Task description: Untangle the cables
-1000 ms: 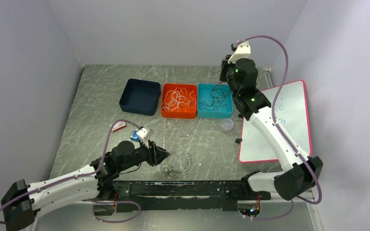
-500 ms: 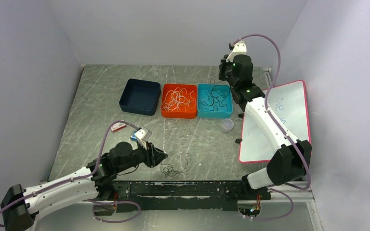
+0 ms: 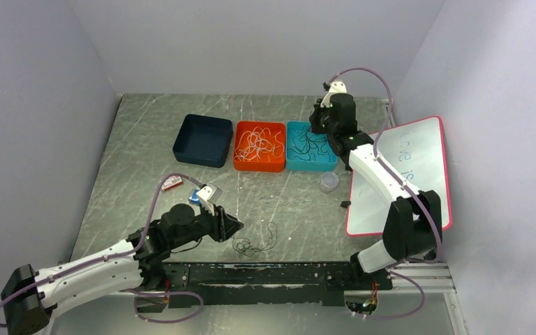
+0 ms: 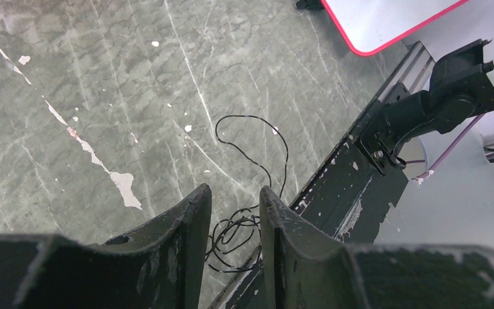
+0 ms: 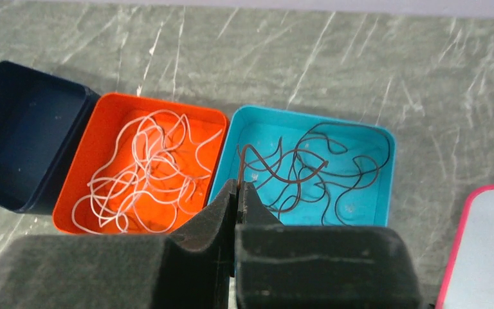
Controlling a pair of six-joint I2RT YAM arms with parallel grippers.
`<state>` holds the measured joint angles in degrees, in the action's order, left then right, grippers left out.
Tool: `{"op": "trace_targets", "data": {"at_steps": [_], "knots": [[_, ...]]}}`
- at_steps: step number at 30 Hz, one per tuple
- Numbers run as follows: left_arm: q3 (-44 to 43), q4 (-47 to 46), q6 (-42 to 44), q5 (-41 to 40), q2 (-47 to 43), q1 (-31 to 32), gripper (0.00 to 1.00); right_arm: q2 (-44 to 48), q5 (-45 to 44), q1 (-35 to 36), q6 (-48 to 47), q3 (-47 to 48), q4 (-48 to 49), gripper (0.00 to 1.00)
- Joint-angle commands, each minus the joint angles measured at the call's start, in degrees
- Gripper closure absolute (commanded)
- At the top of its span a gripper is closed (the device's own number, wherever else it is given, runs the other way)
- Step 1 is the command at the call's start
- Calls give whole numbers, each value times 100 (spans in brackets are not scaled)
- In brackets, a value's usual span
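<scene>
A tangle of thin black cables (image 3: pixel 255 243) lies on the table near the front rail and shows between the fingers in the left wrist view (image 4: pixel 244 225). My left gripper (image 3: pixel 236 225) is open just left of it and holds nothing. My right gripper (image 5: pixel 238 188) is shut on a dark cable (image 5: pixel 276 168) that runs down into the teal bin (image 3: pixel 290 162), which holds several dark cables. The orange bin (image 3: pixel 239 165) holds white cables (image 5: pixel 148 167).
An empty dark blue bin (image 3: pixel 202 139) stands left of the orange bin. A small clear cup (image 3: pixel 329 182) and a pink-edged whiteboard (image 3: pixel 408 174) lie to the right. A black rail (image 3: pixel 279 273) runs along the near edge. A small blue object (image 3: pixel 195 197) lies behind the left wrist.
My right gripper has come down and forward toward the teal bin, still holding the dark cable. The left arm has barely moved.
</scene>
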<state>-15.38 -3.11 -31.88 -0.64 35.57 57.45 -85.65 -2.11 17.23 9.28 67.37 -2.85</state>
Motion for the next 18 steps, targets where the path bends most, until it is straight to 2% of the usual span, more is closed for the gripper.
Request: {"op": "trace_targets", "data": {"at_steps": [1, 11, 15, 16, 18], "knots": [[-102, -155, -2, 71, 80, -32, 61, -179, 291, -120, 185, -115, 95, 100], [-109, -258, -52, 151, 237, -28, 61, -952, 778, -319, 384, -123, 47, 99], [-162, -166, -47, 177, 226, -28, 61, -1317, 710, -352, 513, -143, 11, 89], [-161, -133, -54, 160, 196, -32, 61, -1375, 604, -358, 571, -143, -36, 80], [-153, -76, -82, 127, 129, -32, 60, -1430, 454, -375, 674, -185, -26, 74]]}}
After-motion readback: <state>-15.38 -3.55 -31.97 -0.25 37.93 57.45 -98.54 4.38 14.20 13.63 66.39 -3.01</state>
